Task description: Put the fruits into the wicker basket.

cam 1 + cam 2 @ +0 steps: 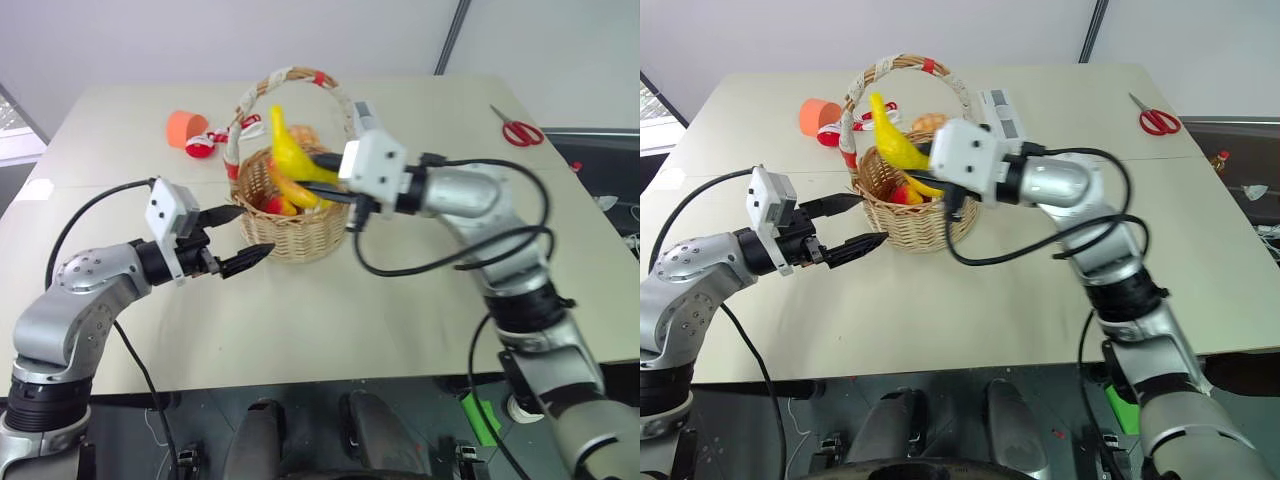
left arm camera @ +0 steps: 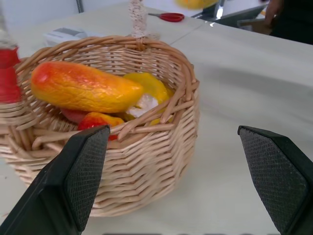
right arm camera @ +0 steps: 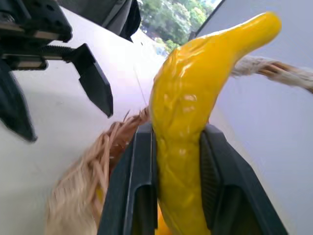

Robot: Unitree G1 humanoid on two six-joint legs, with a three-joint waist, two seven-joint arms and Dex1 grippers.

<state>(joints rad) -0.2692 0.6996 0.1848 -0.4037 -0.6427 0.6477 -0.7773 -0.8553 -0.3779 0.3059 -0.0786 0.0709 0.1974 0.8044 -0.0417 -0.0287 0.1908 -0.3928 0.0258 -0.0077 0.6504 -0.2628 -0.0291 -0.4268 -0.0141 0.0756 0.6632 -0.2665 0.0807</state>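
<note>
Wicker basket (image 1: pixel 290 215) is sitting mid-table, w/ mango (image 2: pixel 83 87) and peach (image 1: pixel 272 205) inside. Right gripper (image 1: pixel 322 180) is clamping banana (image 1: pixel 290 160) above the rim, under the handle; left gripper (image 1: pixel 240 235), fingers apart, is waiting beside. Risk: banana catching handle/rim at release, dropping outside.

Even, bright light on my feeds, soft from above; shadows under things on the table (image 1: pixel 420 300) are faint. My right arm (image 1: pixel 470 200) smears with motion blur in both head views. On the right wrist feed the banana (image 3: pixel 188 122) shows glossy highlights, and the basket (image 3: pixel 93 171) rim behind it blurs.
</note>
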